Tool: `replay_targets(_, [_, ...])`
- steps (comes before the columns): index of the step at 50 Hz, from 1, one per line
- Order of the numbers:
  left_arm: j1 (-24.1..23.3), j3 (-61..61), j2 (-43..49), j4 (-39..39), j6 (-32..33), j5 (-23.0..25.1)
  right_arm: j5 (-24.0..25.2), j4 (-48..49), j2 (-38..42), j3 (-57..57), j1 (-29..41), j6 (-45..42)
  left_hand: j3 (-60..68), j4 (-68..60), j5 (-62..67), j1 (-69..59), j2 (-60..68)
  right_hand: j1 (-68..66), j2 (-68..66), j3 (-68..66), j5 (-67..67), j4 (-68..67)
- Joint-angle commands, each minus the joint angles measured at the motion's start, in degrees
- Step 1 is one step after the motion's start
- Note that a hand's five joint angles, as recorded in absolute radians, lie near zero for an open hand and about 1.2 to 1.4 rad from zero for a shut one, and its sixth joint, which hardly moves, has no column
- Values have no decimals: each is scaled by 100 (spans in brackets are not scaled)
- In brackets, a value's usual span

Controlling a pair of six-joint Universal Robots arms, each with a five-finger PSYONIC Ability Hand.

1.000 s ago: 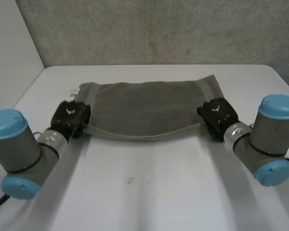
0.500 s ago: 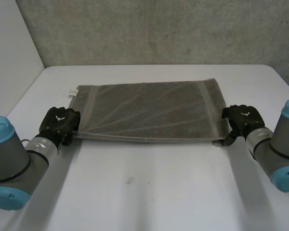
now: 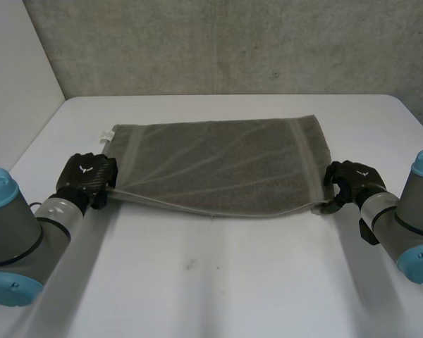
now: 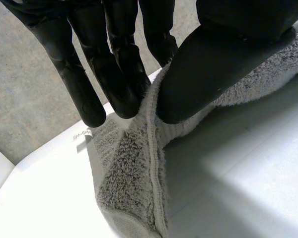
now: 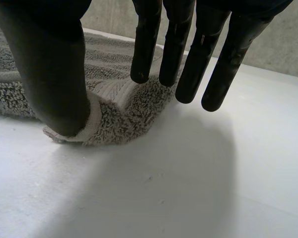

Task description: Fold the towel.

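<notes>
A grey towel (image 3: 218,165) lies folded in half across the far middle of the white table (image 3: 211,282). My left hand (image 3: 90,177) holds its near left corner. There the thumb (image 4: 203,74) and the fingers (image 4: 114,74) pinch the towel's edge (image 4: 134,168) between them. At the near right corner sits my right hand (image 3: 349,179). Its thumb (image 5: 54,74) rests on the tip of the towel corner (image 5: 114,94), while the fingers (image 5: 188,54) stand straight and spread above the cloth, apart from the thumb. The near edge sags slightly in the middle.
A small white label (image 3: 104,135) sticks out at the towel's far left corner. A grey wall (image 3: 218,42) rises behind the table's far edge. Bare table stretches in front of the towel, between both arms.
Both hands moved outward and toward me, drawing the towel flat. The right hand's fingers have since lifted off its corner, and the near edge has slackened.
</notes>
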State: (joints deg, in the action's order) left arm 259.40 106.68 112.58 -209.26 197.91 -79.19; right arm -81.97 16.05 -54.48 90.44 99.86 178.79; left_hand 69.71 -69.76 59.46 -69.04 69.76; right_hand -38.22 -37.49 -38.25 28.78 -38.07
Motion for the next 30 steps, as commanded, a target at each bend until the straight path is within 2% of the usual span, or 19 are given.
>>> replay_targets(1, [15, -7, 1, 0, 11, 0, -3, 3, 8, 0, -2, 130, 1029, -1024, 1054, -1096, 1024, -1949, -2022, -1946, 1893, -1964])
replay_targets(2, [6, -16, 1, 0, 11, 0, -3, 3, 8, 0, -2, 130, 1029, -1024, 1054, -1096, 1024, -1963, -2036, -1961, 1907, -1978])
replay_targets(3, [6, -16, 1, 8, 2, 0, -47, 12, 8, -9, -11, 95, 1029, -1024, 1054, -1096, 1024, -4155, -4229, -4153, 4100, -4171])
replay_targets(10, [15, -7, -139, 61, 2, -9, 6, 337, -713, 88, -46, -266, 1029, -1024, 1054, -1096, 1024, -4178, -4251, -4175, 4122, -4193])
replay_targets(12, [15, 2, -184, 61, 2, 0, 49, 626, -1133, 228, -2, -852, 1029, -1024, 1054, -1096, 1024, -4178, -4251, -4175, 4122, -4193])
replay_targets(13, [15, 11, -210, 61, -6, 0, 49, 627, -1135, 228, -2, -855, 1029, -1024, 1054, -1096, 1024, -4178, -4251, -4175, 4122, -4193])
replay_targets(14, [15, 11, -210, 61, -7, 0, 23, 627, -1187, 272, -2, -1246, 1029, -1024, 1054, -1096, 1024, -4178, -4251, -4175, 4122, -4193])
replay_targets(15, [15, 11, -210, 61, 2, 0, 23, 584, -1205, 316, -2, -1624, 1029, -1024, 1054, -1096, 1024, -4178, -4251, -4175, 4122, -4193])
replay_targets(16, [15, 11, -210, 61, 2, 0, 23, 583, -1205, 316, -2, -1628, 1029, -1024, 1054, -1096, 1024, -4178, -4251, -4175, 4122, -4193])
replay_targets(19, [15, 11, -184, 61, 11, 0, -38, 408, -1170, 404, -2, -2890, 1029, -1024, 1054, -1096, 1024, -4178, -4251, -4175, 4122, -4193])
replay_targets(20, [15, 11, -166, 61, 20, 0, -38, 408, -1170, 404, -2, -2894, 1029, -1024, 1054, -1096, 1024, -4178, -4251, -4175, 4122, -4193])
replay_targets(22, [15, 11, -123, 61, 29, 0, -30, 381, -1021, 492, -2, -3672, 1029, -1024, 1054, -1096, 1024, -4178, -4251, -4175, 4122, -4193])
replay_targets(23, [15, 11, -122, 61, 29, 0, -30, 381, -1020, 492, -2, -3676, 1029, -1024, 1054, -1096, 1024, -4178, -4251, -4175, 4122, -4193])
replay_targets(25, [15, 11, -96, 61, 37, 9, -30, 407, -775, 518, -11, -4367, 1029, -1024, 1054, -1096, 1024, -4178, -4251, -4175, 4122, -4193])
replay_targets(28, [15, 11, -35, 52, 55, 17, -21, 460, -608, 519, -20, -4895, 1029, -1024, 1054, -1096, 1024, -4178, -4251, -4175, 4122, -4193])
replay_targets(30, [15, 11, -8, 44, 55, 26, -30, 460, -564, 501, -63, -5028, 1029, -1024, 1054, -1096, 1024, -4178, -4251, -4175, 4122, -4193])
